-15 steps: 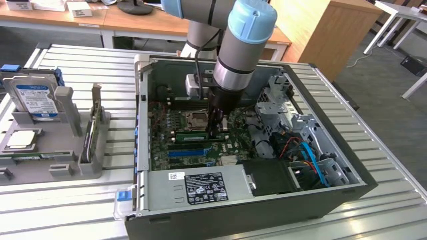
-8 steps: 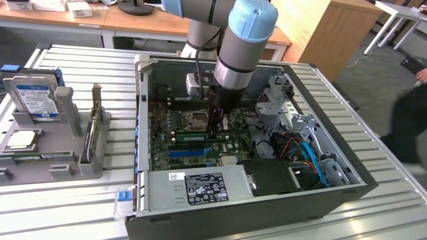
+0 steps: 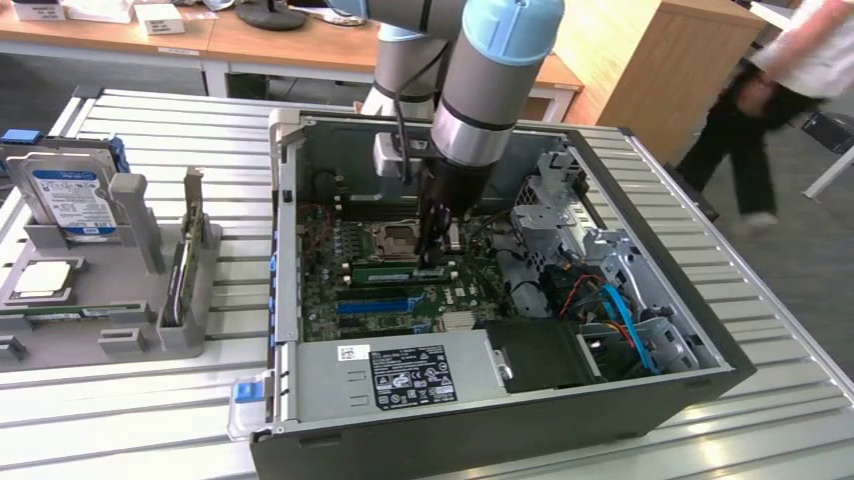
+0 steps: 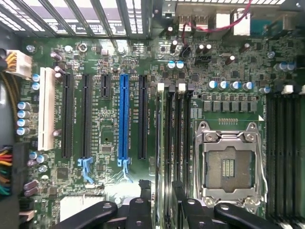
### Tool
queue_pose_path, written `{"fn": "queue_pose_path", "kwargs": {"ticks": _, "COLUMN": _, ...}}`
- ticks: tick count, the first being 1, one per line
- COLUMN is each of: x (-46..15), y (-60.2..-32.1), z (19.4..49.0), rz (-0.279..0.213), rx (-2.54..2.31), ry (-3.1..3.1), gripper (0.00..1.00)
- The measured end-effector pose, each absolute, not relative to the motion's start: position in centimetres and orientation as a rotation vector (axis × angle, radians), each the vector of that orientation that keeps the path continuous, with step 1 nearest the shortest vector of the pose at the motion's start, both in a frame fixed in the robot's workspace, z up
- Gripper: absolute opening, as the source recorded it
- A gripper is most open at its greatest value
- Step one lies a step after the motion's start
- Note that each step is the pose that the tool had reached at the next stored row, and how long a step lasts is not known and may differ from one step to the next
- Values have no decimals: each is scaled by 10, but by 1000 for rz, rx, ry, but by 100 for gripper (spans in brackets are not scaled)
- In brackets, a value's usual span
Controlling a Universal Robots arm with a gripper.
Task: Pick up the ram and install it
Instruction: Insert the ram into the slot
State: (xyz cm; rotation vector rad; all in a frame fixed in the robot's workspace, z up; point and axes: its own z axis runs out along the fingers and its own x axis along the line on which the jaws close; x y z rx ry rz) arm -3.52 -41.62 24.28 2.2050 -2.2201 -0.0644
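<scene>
Black jointed gripper (image 4: 161, 187) right up close, fingers (image 4: 144, 185) spread and released, holding nothing. Between them the ram (image 4: 163, 138), thin green stick seen edge-on, seated upright in a narrow black slot just beside the shiny square metal socket (image 4: 228, 164). Long blue slot (image 4: 124, 119) among black ones further across the green board (image 4: 108, 157). All inside a grey sheet-metal case (image 3: 467, 442) on a ribbed metal table (image 3: 134, 420)
</scene>
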Motion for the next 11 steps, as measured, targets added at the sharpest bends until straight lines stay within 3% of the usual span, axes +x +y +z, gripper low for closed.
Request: {"fn": "queue_pose_path", "kwargs": {"ticks": 11, "x": -35, "y": -416, "z": 264, "rz": -64, "rx": 2205, "ry": -2220, "gripper": 31}}
